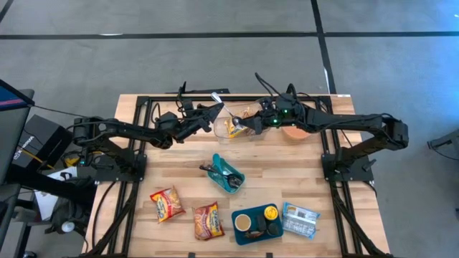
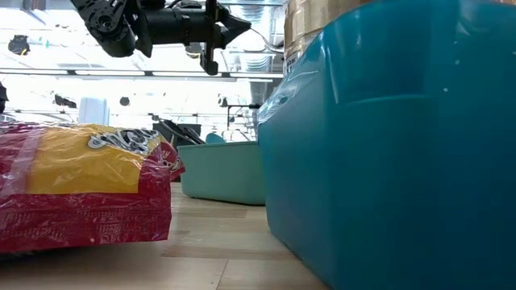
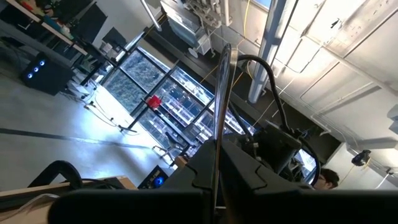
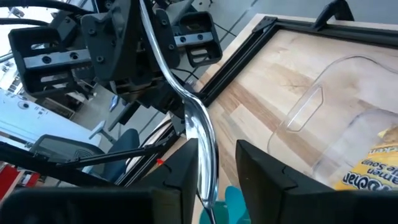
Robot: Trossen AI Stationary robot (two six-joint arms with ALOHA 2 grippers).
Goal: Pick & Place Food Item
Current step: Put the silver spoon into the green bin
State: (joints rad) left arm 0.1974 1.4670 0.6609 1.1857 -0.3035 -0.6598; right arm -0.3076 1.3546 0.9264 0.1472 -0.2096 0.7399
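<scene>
The right gripper (image 1: 252, 123) is closing on a spoon above the clear tub (image 1: 231, 126) with the noodle packet (image 1: 235, 127) inside, just beside the clamped-shut left gripper (image 1: 212, 110), which holds the same spoon.

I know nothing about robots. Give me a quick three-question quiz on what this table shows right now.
1. True or false: the left gripper is shut on the edge of the clear container, with the right gripper at that container's rim.
2. What lies inside the clear container? A) a spoon B) a yellow packet C) a cup
3. How many red snack bags lie flat on the table?
Key: 1 false. 2 B. 3 two; the second lies beside the first.
</scene>
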